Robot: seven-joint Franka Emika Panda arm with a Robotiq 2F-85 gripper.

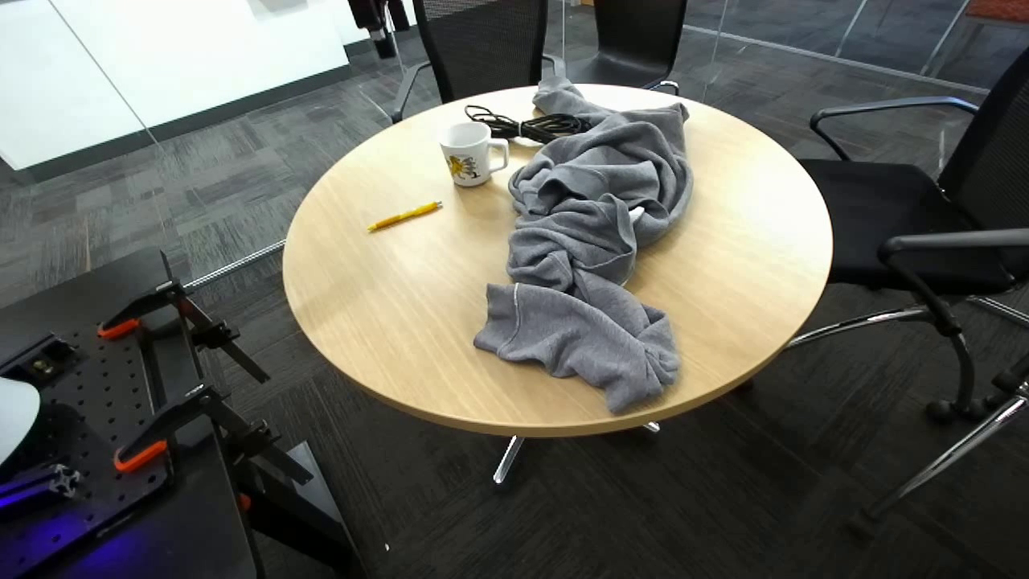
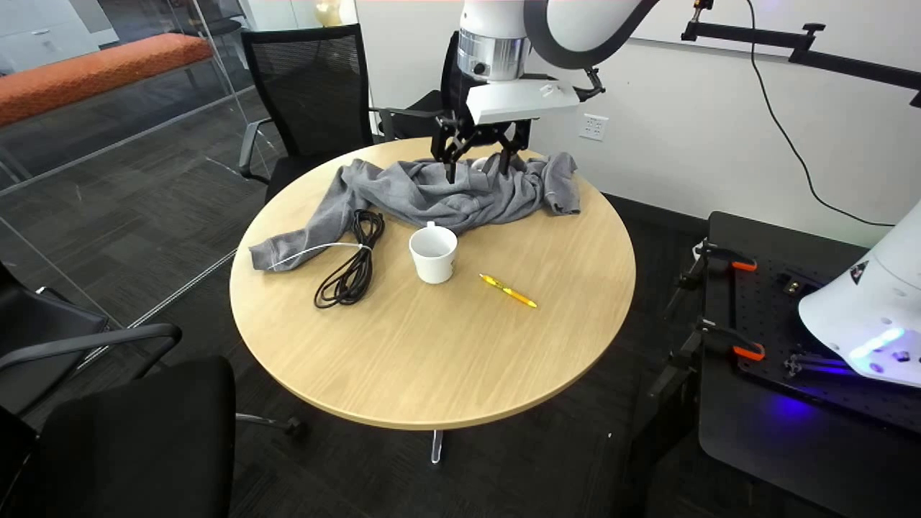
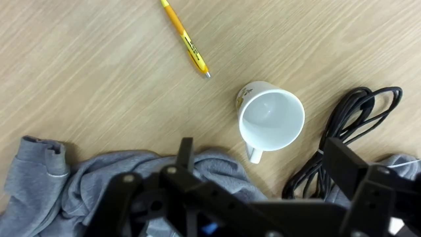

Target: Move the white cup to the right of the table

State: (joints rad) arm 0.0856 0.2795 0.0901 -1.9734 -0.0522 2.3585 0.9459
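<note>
The white cup point(image 1: 468, 153) stands upright on the round wood-coloured table point(image 1: 362, 305), with a yellow printed picture on its side. It also shows in an exterior view point(image 2: 433, 253) and in the wrist view point(image 3: 271, 118), where its handle points toward the grey cloth. My gripper point(image 2: 477, 167) is open and empty, seen in front of the cloth in that exterior view. In the wrist view the gripper point(image 3: 263, 156) has its fingers wide apart, and the cup lies beyond and between the fingertips, not touched. The cup is not hidden by anything.
A crumpled grey cloth point(image 1: 595, 201) stretches across the table beside the cup. A coiled black cable point(image 2: 352, 270) lies near the cup. A yellow pen point(image 2: 507, 290) lies on the cup's other side. Chairs point(image 2: 309, 101) surround the table. A black stand point(image 2: 763, 424) carries the robot base.
</note>
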